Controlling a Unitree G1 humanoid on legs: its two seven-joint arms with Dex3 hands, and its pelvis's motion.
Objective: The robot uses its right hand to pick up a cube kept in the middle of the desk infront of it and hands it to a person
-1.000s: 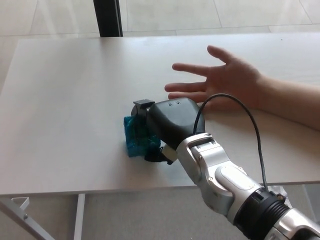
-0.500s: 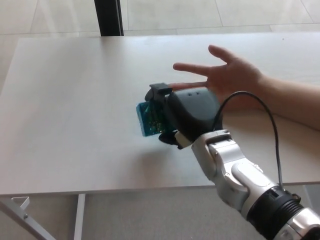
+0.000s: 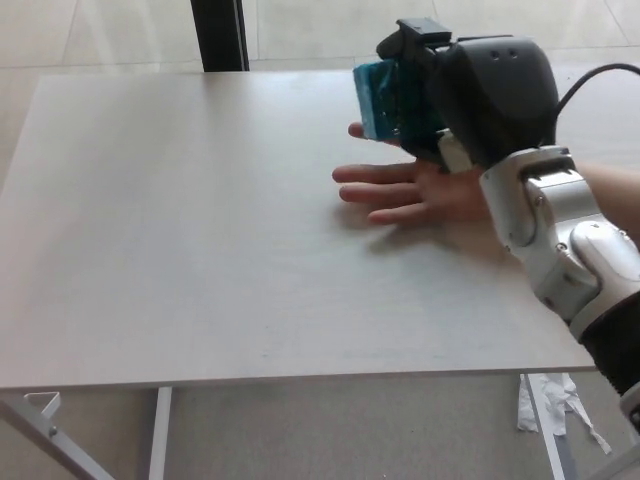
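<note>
My right hand (image 3: 470,95) is raised above the desk at the upper right, shut on a translucent teal cube (image 3: 385,98). The cube shows at the left side of the hand, held between the black fingers (image 3: 415,40). Directly beneath it a person's open hand (image 3: 405,190) lies palm up over the white desk (image 3: 180,220), fingers pointing left. The cube hangs above the person's fingers, apart from the palm. My silver forearm (image 3: 560,230) runs down to the right edge. My left hand does not show.
A dark post (image 3: 220,35) stands beyond the desk's far edge. A white desk leg (image 3: 158,430) and a bracket show under the near edge. Crumpled white paper (image 3: 545,415) lies on the floor at the lower right.
My right hand has lifted the teal cube off the desk and carried it up and to the right, over the person's open palm. The person's hand has stayed about where it was.
</note>
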